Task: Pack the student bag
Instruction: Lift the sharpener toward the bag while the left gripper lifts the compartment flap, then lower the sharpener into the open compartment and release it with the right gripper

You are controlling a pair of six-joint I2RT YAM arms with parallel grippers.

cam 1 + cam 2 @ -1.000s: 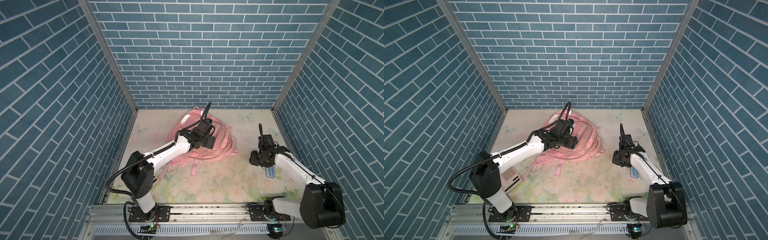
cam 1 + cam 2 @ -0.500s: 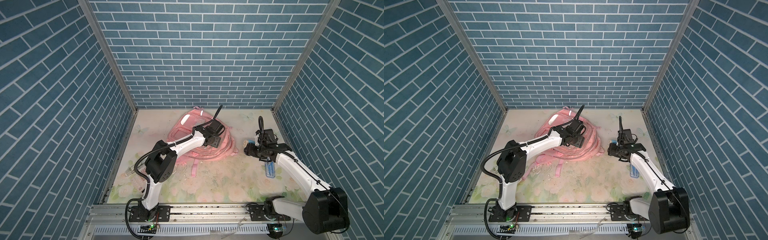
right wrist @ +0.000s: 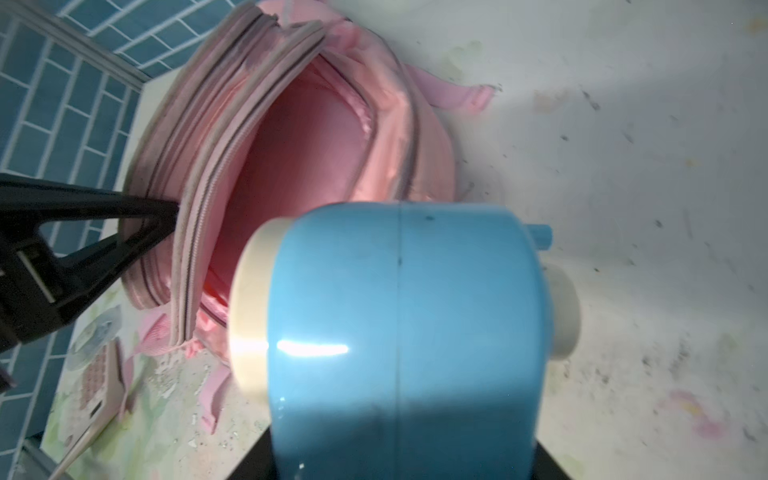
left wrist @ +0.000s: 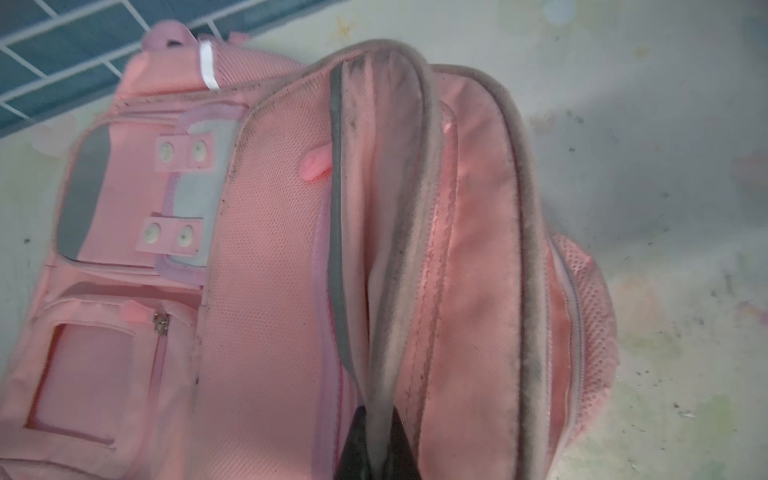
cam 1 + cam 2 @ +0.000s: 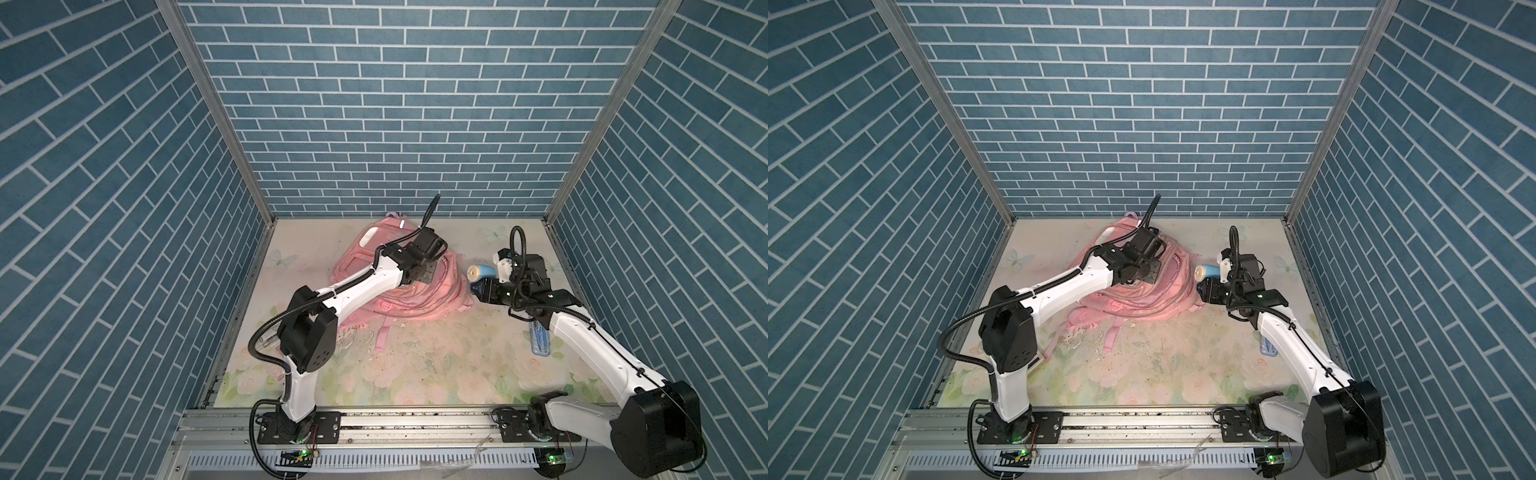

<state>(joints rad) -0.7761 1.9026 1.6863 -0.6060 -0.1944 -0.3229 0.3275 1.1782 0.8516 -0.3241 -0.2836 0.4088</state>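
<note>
The pink student bag [image 5: 442, 286] [image 5: 1169, 291] lies at the back middle of the mat, its main compartment gaping open towards my right arm [image 3: 299, 158]. My left gripper [image 5: 422, 274] [image 5: 1148, 274] [image 4: 380, 415] is shut on the grey-edged zip rim of that opening, and its black fingers [image 3: 158, 212] show pinching the rim. My right gripper [image 5: 484, 280] [image 5: 1208, 282] [image 3: 399, 457] is shut on a blue cylinder with cream end caps [image 5: 482, 272] [image 3: 399, 316]. It holds the cylinder in the air just right of the bag's mouth.
A clear blue pencil case [image 5: 540, 340] [image 5: 1268, 347] lies on the floral mat under my right forearm. A pink calculator [image 3: 97, 386] lies by the left arm's base. Pink straps [image 5: 382, 336] trail in front of the bag. Brick-pattern walls close in three sides.
My left gripper has closed on the bag's zip rim. My right arm has carried the blue cylinder up from the mat and leftward to the bag's opening.
</note>
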